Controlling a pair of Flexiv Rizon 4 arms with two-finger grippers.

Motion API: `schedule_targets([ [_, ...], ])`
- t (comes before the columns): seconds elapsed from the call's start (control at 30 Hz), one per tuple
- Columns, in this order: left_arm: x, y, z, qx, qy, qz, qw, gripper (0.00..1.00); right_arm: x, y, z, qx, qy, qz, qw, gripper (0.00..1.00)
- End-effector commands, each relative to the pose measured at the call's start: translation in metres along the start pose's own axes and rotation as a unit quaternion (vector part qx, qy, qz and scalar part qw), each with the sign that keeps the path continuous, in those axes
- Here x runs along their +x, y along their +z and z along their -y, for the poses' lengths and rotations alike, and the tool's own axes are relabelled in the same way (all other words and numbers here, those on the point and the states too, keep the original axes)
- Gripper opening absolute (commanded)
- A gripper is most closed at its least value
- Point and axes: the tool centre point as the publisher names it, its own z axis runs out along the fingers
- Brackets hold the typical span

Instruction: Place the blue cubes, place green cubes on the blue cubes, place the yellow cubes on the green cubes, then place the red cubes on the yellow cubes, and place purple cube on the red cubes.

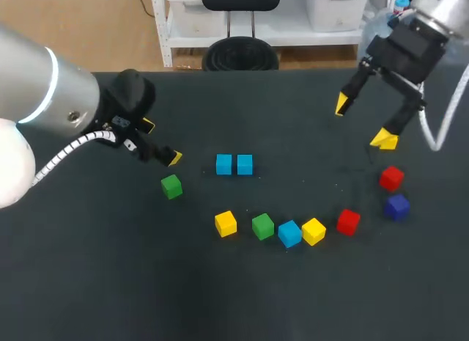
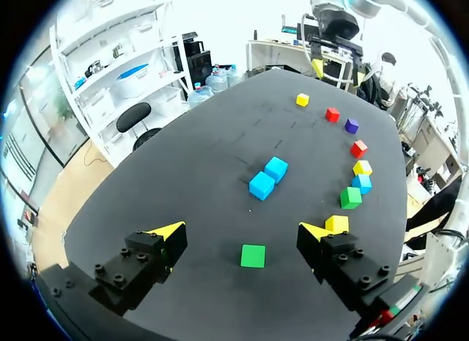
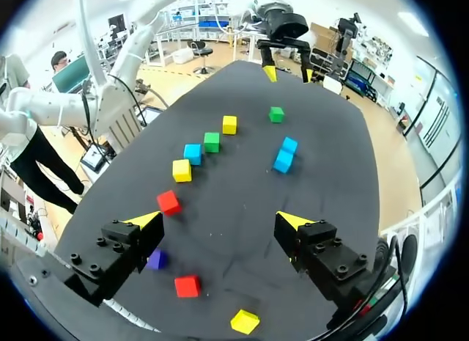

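Note:
Two blue cubes [image 1: 223,163] [image 1: 245,164] sit side by side at mid-table. A lone green cube [image 1: 171,186] lies to their left; my left gripper [image 1: 161,141] hangs open just above it, and in the left wrist view the green cube [image 2: 253,255] shows between the open fingers, untouched. A curved row holds a yellow cube [image 1: 226,223], green cube [image 1: 262,226], blue cube [image 1: 289,233], yellow cube [image 1: 314,231] and red cube [image 1: 348,221]. Another red cube [image 1: 391,177] and the purple cube [image 1: 396,206] lie at the right. My right gripper [image 1: 363,121] hovers open above them, holding nothing.
One more yellow cube [image 3: 245,320] lies under my right gripper [image 3: 220,221], beyond the second red cube [image 3: 187,285]. The dark table [image 1: 110,282] has bare room at the front and in the far middle. All cubes lie single, none stacked.

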Motion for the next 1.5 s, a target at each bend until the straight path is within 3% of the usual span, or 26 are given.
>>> schedule_targets([
  [0.03, 0.0, 0.0, 0.001, -0.003, -0.001, -0.002, 1.0, 1.0, -0.016, 0.011, -0.012, -0.002, -0.006, -0.013, 1.0, 1.0],
  [0.47, 0.0, 0.0, 0.001, -0.003, -0.001, -0.002, 1.0, 1.0, -0.048, 0.064, -0.039, -0.041, 0.007, -0.039, 0.998, 1.0],
  [0.67, 0.0, 0.0, 0.001, -0.003, -0.001, -0.002, 1.0, 1.0, -0.057, 0.081, -0.044, -0.028, 0.002, -0.06, 0.998, 1.0],
  [1.1, 0.0, 0.0, 0.001, -0.003, -0.001, -0.002, 1.0, 1.0, -0.064, 0.116, -0.053, -0.015, -0.018, -0.074, 0.997, 1.0],
  [1.5, 0.0, 0.0, 0.001, -0.003, -0.001, -0.002, 1.0, 1.0, -0.063, 0.162, -0.06, -0.034, 0.018, -0.088, 0.995, 1.0],
])
